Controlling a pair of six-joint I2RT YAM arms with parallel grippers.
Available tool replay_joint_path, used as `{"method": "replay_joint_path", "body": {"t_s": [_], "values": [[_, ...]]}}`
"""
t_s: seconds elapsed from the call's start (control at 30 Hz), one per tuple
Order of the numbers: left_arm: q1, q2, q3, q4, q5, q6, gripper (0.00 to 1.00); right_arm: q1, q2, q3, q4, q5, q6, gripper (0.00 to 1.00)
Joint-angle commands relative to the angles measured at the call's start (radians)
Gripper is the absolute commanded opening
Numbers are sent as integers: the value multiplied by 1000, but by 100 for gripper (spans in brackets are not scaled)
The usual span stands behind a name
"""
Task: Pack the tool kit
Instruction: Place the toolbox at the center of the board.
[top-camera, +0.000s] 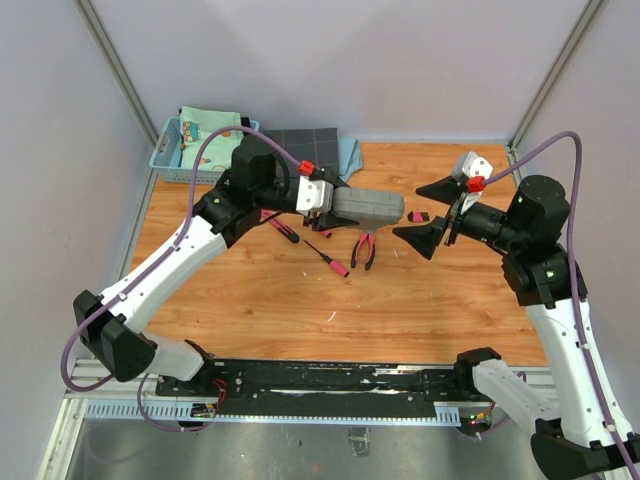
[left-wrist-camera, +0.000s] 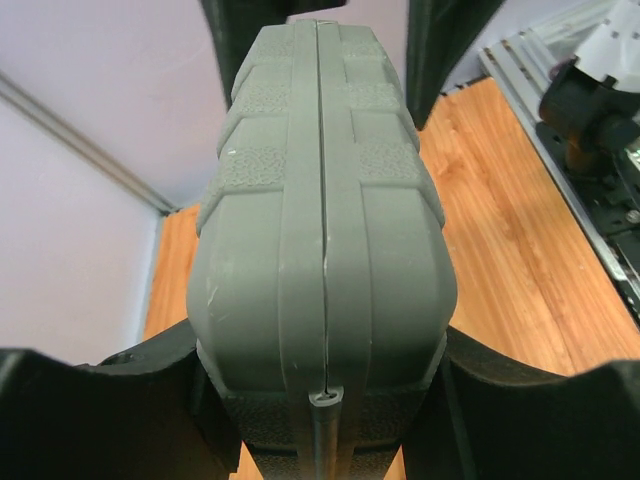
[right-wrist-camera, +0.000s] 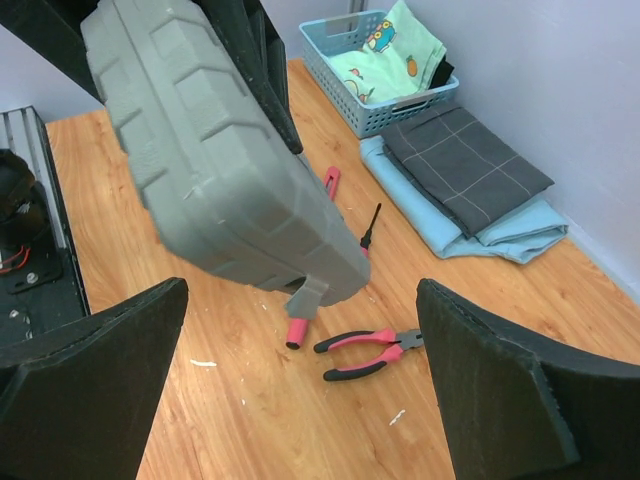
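Left gripper (top-camera: 338, 205) clamps the closed grey case (top-camera: 372, 207), ribbed and seam shut, aloft; right gripper (top-camera: 430, 213) spread wide, empty.

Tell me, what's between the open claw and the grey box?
Just air. In the right wrist view the open right gripper faces the grey case with nothing between; pink pliers lie on the table underneath.

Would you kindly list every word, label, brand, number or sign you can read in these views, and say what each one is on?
No text can be read in any view.
On the grey case: moulded ribs and texture only, no lettering visible.
On the printed cloth in the blue basket: cartoon pictures, no words.
On the pink-handled pliers: no marking legible, too small to tell.
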Motion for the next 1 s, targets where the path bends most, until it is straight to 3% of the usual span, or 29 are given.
{"method": "replay_joint_path", "body": {"t_s": [0.0,0.33,0.53,0.63,0.77,0.83,0.9,0.93,0.97], "values": [[-5,-4,2,-69,132,153,0,-7,-18,-24,48,-59,-52,98],[-25,42,44,-180,223,251,0,16,33,-65,203,-155,26,99],[-31,63,55,-185,255,243,0,95,54,-96,292,-125,56,100],[-31,70,61,-187,271,231,0,121,64,-100,297,-102,55,95],[-33,69,57,-183,252,221,1,122,74,-88,281,-37,58,71],[-33,62,40,-149,223,186,10,122,87,-68,248,-5,52,50],[-33,50,3,-80,185,130,22,122,106,-43,205,47,56,15],[-33,43,-15,-46,168,106,26,122,110,-39,192,67,59,9],[-33,36,-34,-15,154,81,39,123,109,-39,191,83,61,7]]}}
